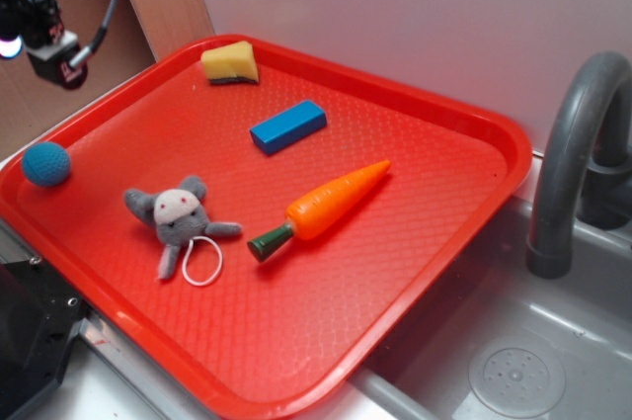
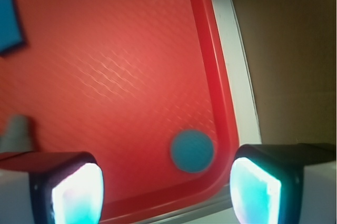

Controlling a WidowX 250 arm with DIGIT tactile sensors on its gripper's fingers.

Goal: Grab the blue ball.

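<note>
Blue ball (image 2: 192,151): we see it whole, in the red tray's (image 2: 213,76) corner.
Mouse (image 2: 16,133): cropped, blurred.
Claw (image 2: 166,190): we see it spread wide above the ball, holding nothing.

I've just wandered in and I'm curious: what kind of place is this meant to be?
Probably a toy kitchen set, at the sink. A grey faucet curves over a grey sink basin with a drain, and a red tray beside it holds a plastic carrot and a yellow sponge.
</note>
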